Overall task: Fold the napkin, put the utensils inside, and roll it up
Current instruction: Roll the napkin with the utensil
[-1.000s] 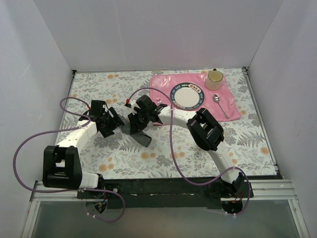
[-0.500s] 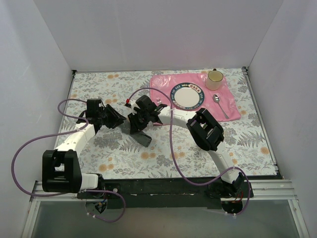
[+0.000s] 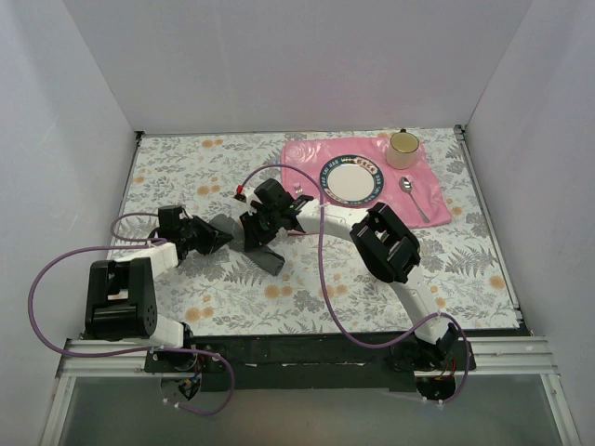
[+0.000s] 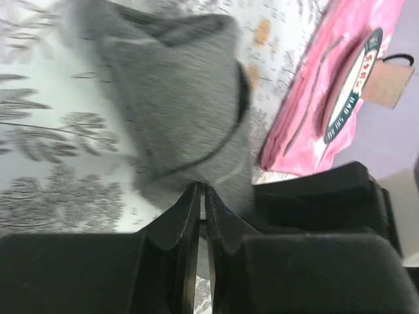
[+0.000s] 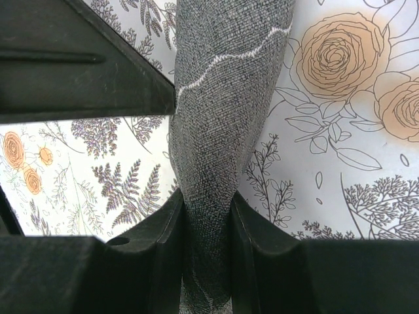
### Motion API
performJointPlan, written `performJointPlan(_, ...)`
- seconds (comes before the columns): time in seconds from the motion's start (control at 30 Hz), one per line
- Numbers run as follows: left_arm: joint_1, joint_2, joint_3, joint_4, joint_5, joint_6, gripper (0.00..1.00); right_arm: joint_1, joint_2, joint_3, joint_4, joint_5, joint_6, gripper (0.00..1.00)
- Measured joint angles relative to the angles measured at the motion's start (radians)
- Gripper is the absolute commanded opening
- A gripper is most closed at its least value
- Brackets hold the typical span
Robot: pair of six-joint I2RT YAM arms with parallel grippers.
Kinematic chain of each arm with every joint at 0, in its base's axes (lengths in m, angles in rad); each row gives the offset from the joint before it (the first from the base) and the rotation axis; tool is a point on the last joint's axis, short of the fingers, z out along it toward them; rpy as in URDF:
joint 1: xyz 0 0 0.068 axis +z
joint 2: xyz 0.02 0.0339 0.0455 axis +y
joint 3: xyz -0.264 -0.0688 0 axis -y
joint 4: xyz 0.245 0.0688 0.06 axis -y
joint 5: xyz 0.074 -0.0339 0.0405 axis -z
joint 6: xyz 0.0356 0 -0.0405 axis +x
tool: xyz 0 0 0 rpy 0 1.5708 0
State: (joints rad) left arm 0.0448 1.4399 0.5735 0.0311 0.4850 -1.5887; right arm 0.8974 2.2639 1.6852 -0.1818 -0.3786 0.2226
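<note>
The dark grey napkin lies bunched in the right gripper on the flowered table, one corner stretched out to the left. My left gripper is shut just above that edge; in the left wrist view its tips meet over the napkin. My right gripper is shut on a twisted bundle of the cloth, and the right wrist view shows its jaws squeezing the napkin. A spoon lies on the pink placemat to the right of the plate.
A plate with a patterned rim sits on the pink placemat, with a yellow cup at the mat's back right corner. White walls close in the table on three sides. Purple cables loop from both arms.
My left gripper has closed just above the napkin's left edge. The right gripper has kept its hold in place.
</note>
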Motion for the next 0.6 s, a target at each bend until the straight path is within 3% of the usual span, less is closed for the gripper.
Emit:
performJointPlan(0.37,0.038,0.05,-0.092,0.126,0.01,0.005,0.07,0.002,0.0,0.009,-0.015,0.006,-0.002,0.29)
performJointPlan(0.6,0.038,-0.217,-0.076,0.016,-0.021,0.055,0.1,0.006,0.002,0.016,-0.027,0.017,-0.01,0.3)
